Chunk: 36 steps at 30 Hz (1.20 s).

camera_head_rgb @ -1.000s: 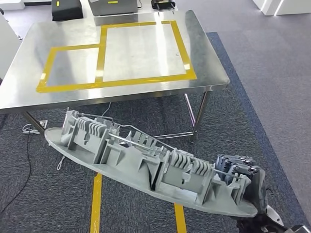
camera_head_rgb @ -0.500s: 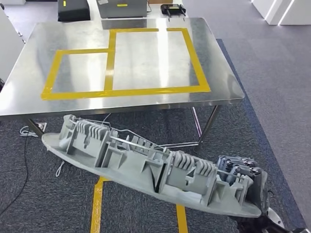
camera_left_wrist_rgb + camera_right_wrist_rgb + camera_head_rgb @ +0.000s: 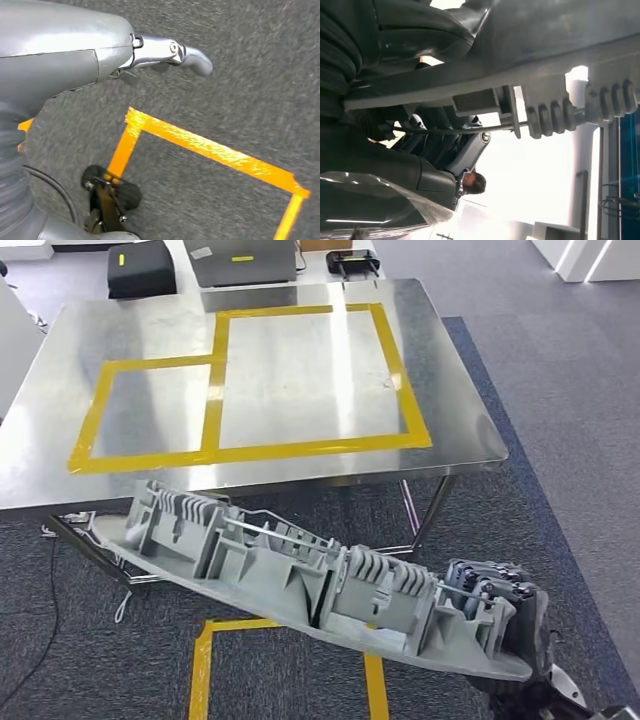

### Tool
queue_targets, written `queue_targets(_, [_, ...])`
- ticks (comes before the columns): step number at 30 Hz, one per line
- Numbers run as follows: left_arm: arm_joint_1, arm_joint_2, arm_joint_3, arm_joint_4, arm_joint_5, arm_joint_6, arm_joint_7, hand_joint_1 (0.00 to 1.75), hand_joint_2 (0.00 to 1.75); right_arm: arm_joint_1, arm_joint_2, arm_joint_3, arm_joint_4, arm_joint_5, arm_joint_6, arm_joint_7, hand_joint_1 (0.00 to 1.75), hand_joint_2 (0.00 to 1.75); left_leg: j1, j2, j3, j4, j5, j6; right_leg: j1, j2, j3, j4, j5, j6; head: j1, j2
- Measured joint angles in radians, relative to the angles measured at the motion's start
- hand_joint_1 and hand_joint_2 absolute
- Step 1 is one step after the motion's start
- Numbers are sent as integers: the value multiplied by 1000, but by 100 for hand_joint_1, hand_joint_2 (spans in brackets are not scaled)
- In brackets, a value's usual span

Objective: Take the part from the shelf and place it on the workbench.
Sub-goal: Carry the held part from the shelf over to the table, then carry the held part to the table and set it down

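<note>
- Part, long, grey and ribbed, hangs in the air in front of me, clear of the surface, stretching from low left to lower right across my head view, its left end just below the near edge of the steel top.
- Left hand hangs over the carpet; I see the silver thumb-side link and one bent finger with nothing in it, but I cannot tell how the rest of my fingers lie.
- Surface is a bare steel workbench on thin metal legs, marked in yellow tape as two joined rectangles, a smaller one on the left and a larger one on the right.
- Behind the surface's far edge sit a black case, a grey laptop with a yellow label, and a small black device; none shows contents.
- Floor is dark grey carpet with a blue strip to the right and yellow floor tape beneath the part; a white cable lies by the left legs.
- Right hand grips the part's right end, my dark fingers wrapped over its ribs; up close in the wrist view those fingers curl around a thin rod on the part.
</note>
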<state>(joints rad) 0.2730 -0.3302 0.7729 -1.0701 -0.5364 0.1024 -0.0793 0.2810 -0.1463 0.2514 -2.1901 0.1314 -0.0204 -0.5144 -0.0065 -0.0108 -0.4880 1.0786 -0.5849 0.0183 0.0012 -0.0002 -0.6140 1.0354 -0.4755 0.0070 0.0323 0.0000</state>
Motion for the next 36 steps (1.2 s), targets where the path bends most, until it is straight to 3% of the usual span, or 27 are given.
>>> queue_targets(3, [-1, 2, -1, 0, 0, 0, 0, 0, 175, 0, 1, -1, 0, 0, 0, 0, 175, 175, 11, 2, -141, 198, -72, -26, -9, 0, 64, -17, -35, -9, -5, 0])
queue_targets(4, [-1, 2, -1, 0, 0, 0, 0, 0, 175, 0, 1, -2, 0, 0, -1, 0, 175, 175, 15, 3, -166, 212, -86, -30, -10, 1, 78, -17, -47, -7, -5, 0])
queue_targets(5, [0, 2, -1, 0, 0, 0, 0, 0, 175, 1, 1, -2, 0, 0, -1, 1, 175, 175, 17, 3, -162, 167, -50, -32, -11, 2, 94, -17, -58, -4, -5, 0])
queue_targets(6, [0, 2, 0, 0, 0, 0, 0, 0, 175, 1, 1, -2, 0, 0, -1, 1, 175, 175, 18, 3, -151, 107, 4, -31, -12, 2, 104, -18, -70, 1, -6, 0])
queue_targets(8, [0, 2, 0, 0, 0, 0, 0, 0, 175, 0, 1, -2, 1, 0, 0, 1, 175, 175, 15, 6, -134, 11, 80, -25, -13, 3, 127, -18, -93, 15, -6, 0])
queue_targets(9, [0, 2, 0, 0, 0, -1, 0, 0, 175, -1, 1, -1, 1, 0, 0, 1, 175, 175, 12, 7, -132, -6, 93, -19, -13, 3, 131, -20, -100, 21, -6, 0])
queue_targets(12, [0, 1, 1, 0, 0, 0, 1, 0, 175, -1, 1, -1, 0, 0, 0, 0, 175, 175, 12, 7, -116, -22, 91, 4, -13, 2, 148, -17, -105, 38, -4, 0])
queue_targets(14, [0, 0, 1, 0, 0, 1, 0, 0, 175, -3, 1, 0, 0, 0, 0, 0, 175, 175, 15, 6, -94, -32, 86, 17, -13, 1, 123, 39, -127, 46, 0, 0])
queue_targets(17, [0, 0, 1, 0, 0, 1, 0, 0, 175, -3, 1, 0, 0, 0, 0, 0, 175, 175, 16, 6, -75, -38, 71, 26, -14, 1, -4, 222, -194, 53, 6, 0])
queue_targets(18, [0, 0, 1, 0, 0, 1, 0, 0, 175, -2, 1, 0, 0, 0, 0, 0, 175, 175, 16, 5, -67, -38, 63, 27, -14, 1, -40, 256, -204, 54, 6, 0])
queue_targets(19, [0, 0, 2, 0, 0, 1, 0, 0, 175, -2, 1, 0, 0, 0, 0, 0, 175, 175, 16, 4, -57, -38, 55, 26, -13, 1, -58, 255, -194, 53, 6, 0])
queue_targets(20, [0, 0, 2, 0, 0, 1, 0, 0, 175, -1, 1, 0, 0, 0, 0, 0, 175, 175, 16, 3, -44, -38, 46, 25, -13, 1, -60, 221, -161, 51, 7, 0])
queue_targets(22, [-1, 0, 1, 0, 0, 0, 0, 0, 175, -1, 1, 0, 1, 0, 0, 0, 175, 175, 15, 1, -16, -38, 25, 20, -11, 0, -36, 102, -66, 42, 6, 0])
queue_targets(24, [-1, -1, 1, 0, 0, 0, 0, 0, 175, -2, 1, 0, 1, 0, 0, 0, 175, 175, 14, 1, 0, -41, 6, 9, -7, -3, -14, 28, -30, 31, 4, 0])
queue_targets(27, [-1, 0, 1, 0, 0, 0, 0, 0, 175, 0, 1, 0, 0, 0, 0, 0, 175, 175, 12, 3, 18, -36, 4, -11, -6, -2, 10, 7, -25, 11, 2, 0])
queue_targets(29, [-1, 1, 1, 0, 0, 0, 0, 0, 175, 0, 1, -1, 0, 0, 0, 0, 175, 175, 13, 4, 4, 14, -8, -19, -11, -2, 35, -3, -22, 0, -2, 0])
queue_targets(33, [-1, 2, -1, 0, 0, 0, 0, 0, 175, -1, 1, -2, 0, -1, 0, 0, 175, 175, 16, 5, -125, 206, -93, -33, -13, -1, 64, -10, -41, -8, -8, 0])
queue_targets(34, [-1, 2, 0, 0, 0, 0, 0, 0, 175, 0, 1, -2, 0, 0, 0, 1, 175, 175, 17, 5, -142, 210, -90, -35, -13, 0, 72, -10, -48, -7, -8, 0])
queue_targets(35, [-1, 2, 0, 0, 0, 0, 0, 0, 175, 0, 1, -2, 0, 0, 0, 1, 175, 175, 17, 5, -143, 179, -60, -34, -13, 1, 81, -10, -55, -6, -8, 0])
queue_targets(36, [-1, 2, 0, 0, 0, 0, 0, 0, 175, 0, 1, -2, 0, 0, 0, 1, 175, 175, 17, 5, -131, 121, -11, -33, -13, 1, 91, -10, -62, -3, -8, 0])
